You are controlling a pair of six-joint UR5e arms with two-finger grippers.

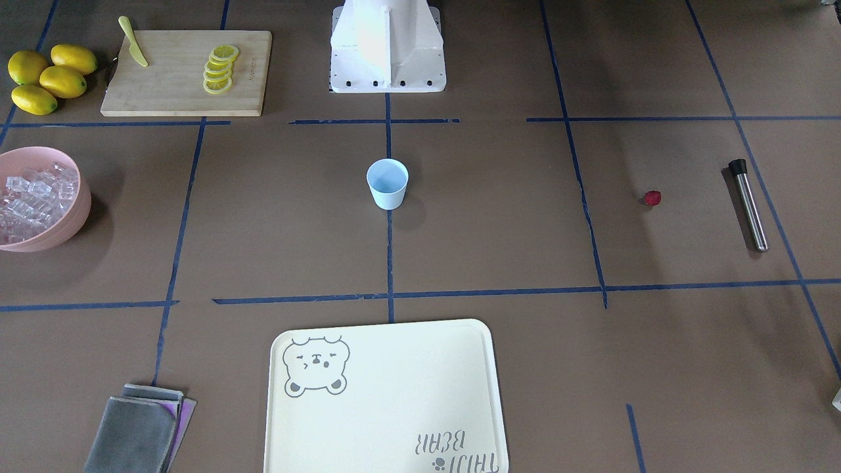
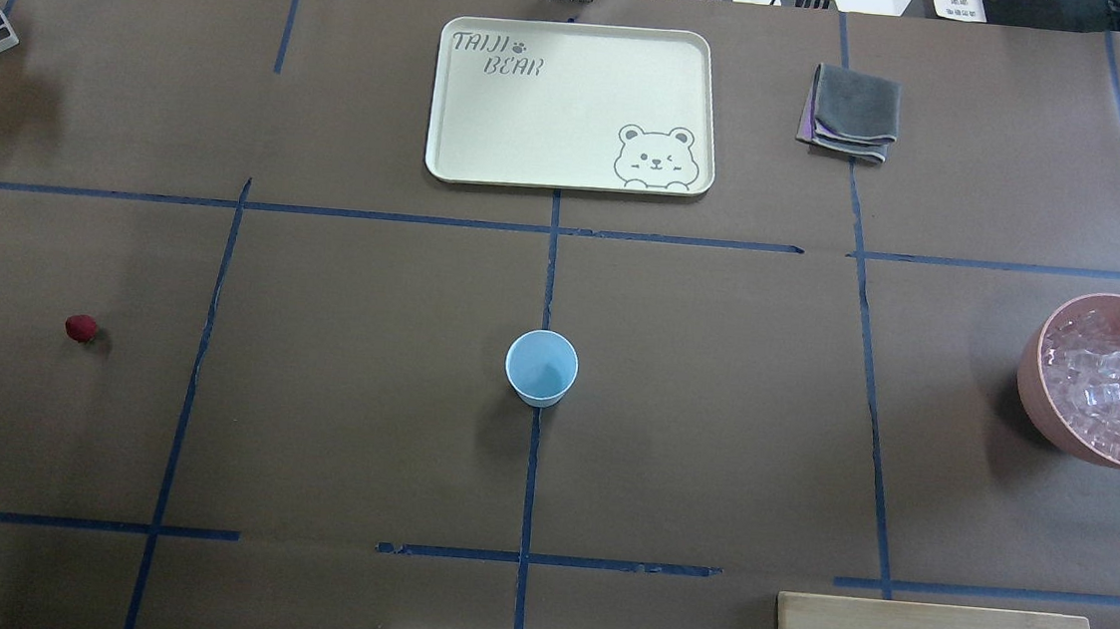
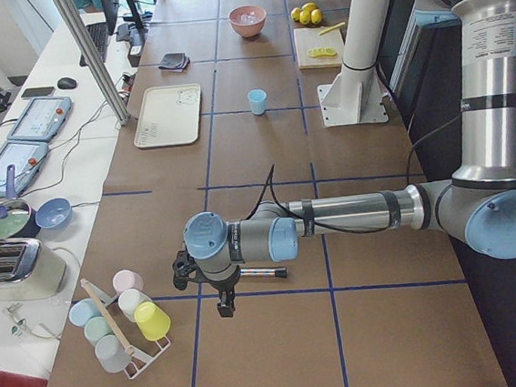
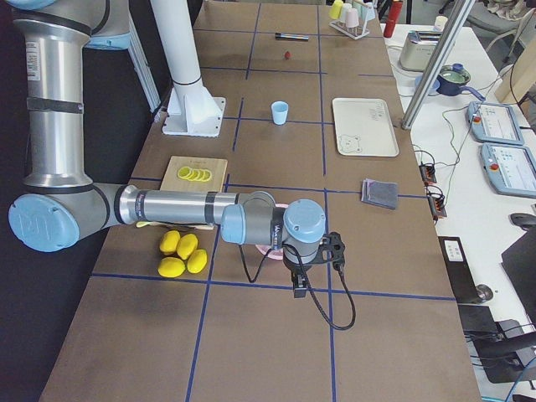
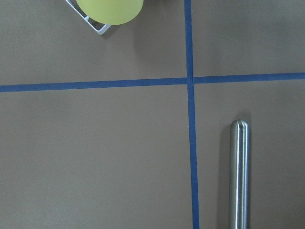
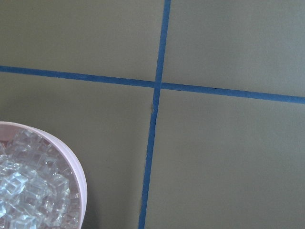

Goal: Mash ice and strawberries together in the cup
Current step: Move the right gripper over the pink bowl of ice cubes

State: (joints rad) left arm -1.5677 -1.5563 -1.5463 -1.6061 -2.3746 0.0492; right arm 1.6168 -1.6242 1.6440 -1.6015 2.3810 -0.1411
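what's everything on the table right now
cup: one, pale blue, table centre
strawberry: one, red, robot's left
bowl: one, pink, robot's right
ice: many, clear, in bowl
metal rod: one, silver, beyond strawberry
board: one, wooden, robot's right
lemons: four, yellow, beside board
lemon slices: several, yellow, on board
knife: one, yellow, on board
tray: one, cream, far side
cloths: stack, grey, beside tray
cup rack: one, pastel, left end
left gripper: one, black, over left end
right gripper: one, black, by bowl
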